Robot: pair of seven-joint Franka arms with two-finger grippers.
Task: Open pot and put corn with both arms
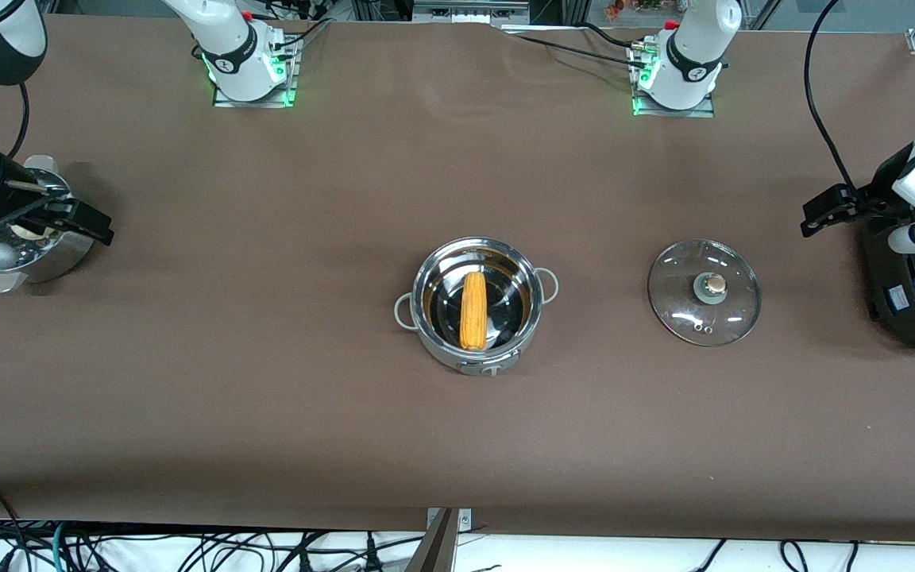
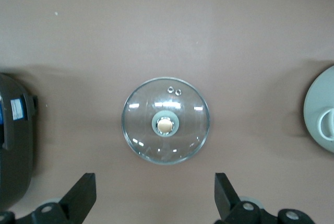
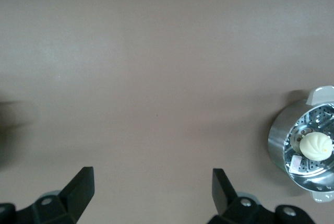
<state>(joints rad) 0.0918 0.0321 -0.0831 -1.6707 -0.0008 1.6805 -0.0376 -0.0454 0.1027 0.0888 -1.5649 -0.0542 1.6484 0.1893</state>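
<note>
The steel pot [image 1: 477,306] stands open at the middle of the table, with the yellow-orange corn [image 1: 472,311] lying inside it. Its glass lid [image 1: 704,292] lies flat on the table beside it, toward the left arm's end, and shows centred in the left wrist view [image 2: 166,121]. My left gripper [image 1: 827,208] is open and empty, up in the air beside the black cooker; in its wrist view [image 2: 155,195] the jaws stand wide apart. My right gripper [image 1: 84,222] is open and empty over the handled steel bowl; its wrist view [image 3: 153,192] shows bare table between the jaws.
A large black cooker [image 1: 914,278] stands at the left arm's end of the table and shows in the left wrist view [image 2: 15,140]. A handled steel bowl [image 1: 52,258] with a white bun [image 3: 315,145] stands at the right arm's end.
</note>
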